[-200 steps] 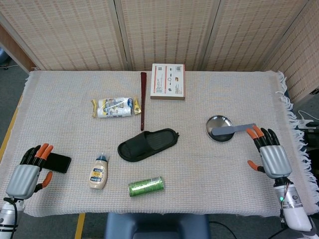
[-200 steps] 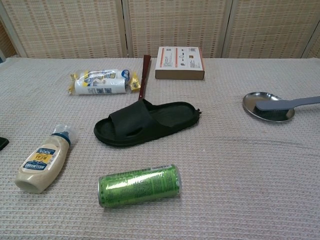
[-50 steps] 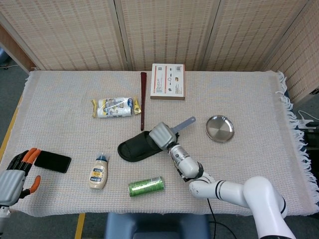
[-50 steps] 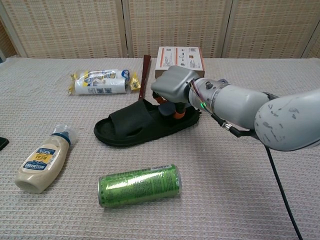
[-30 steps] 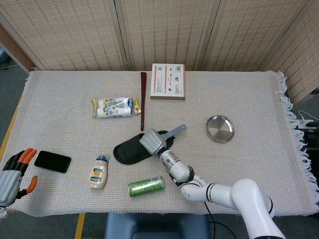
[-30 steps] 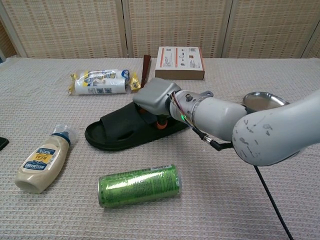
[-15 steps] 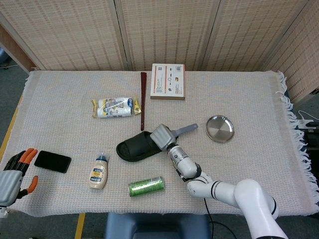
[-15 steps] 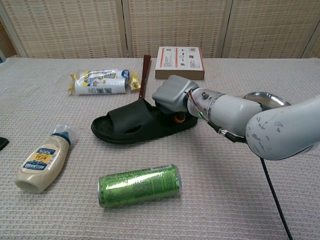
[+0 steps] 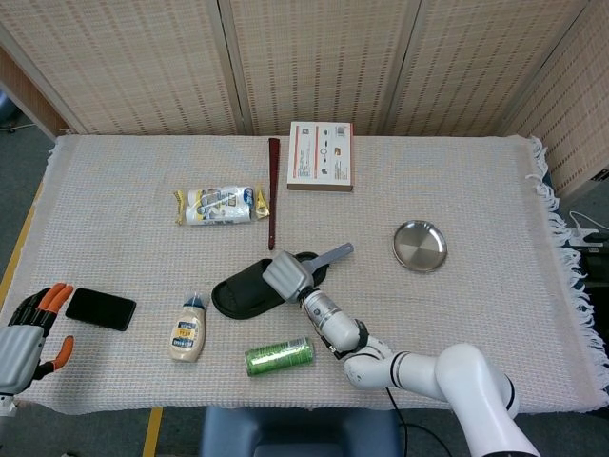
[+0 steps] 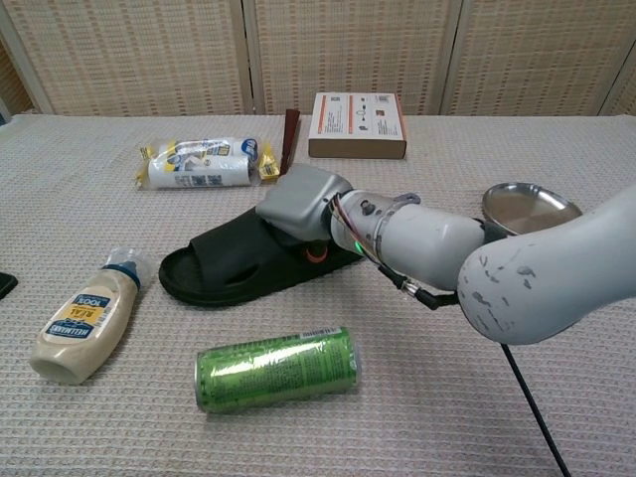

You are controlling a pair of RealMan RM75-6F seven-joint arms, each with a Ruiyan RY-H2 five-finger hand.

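Now our right hand (image 9: 286, 273), fingers wrapped around the brush (image 9: 326, 257), has swept back leftward over the slipper (image 10: 229, 266), nudging it toward the mayonnaise bottle (image 9: 187, 328); our left hand (image 9: 21, 339) hovers spread beside the phone (image 9: 100, 308).

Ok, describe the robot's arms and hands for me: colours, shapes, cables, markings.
The right hand has a grey, boxy back and orange fingertips, as the chest view shows. Its wrist is a silver ringed cuff with thin cables and a small green light; behind it comes a smooth, rounded white arm with a black joint band and a black cable hanging below. The left hand has a grey back and dark fingers with orange tips.
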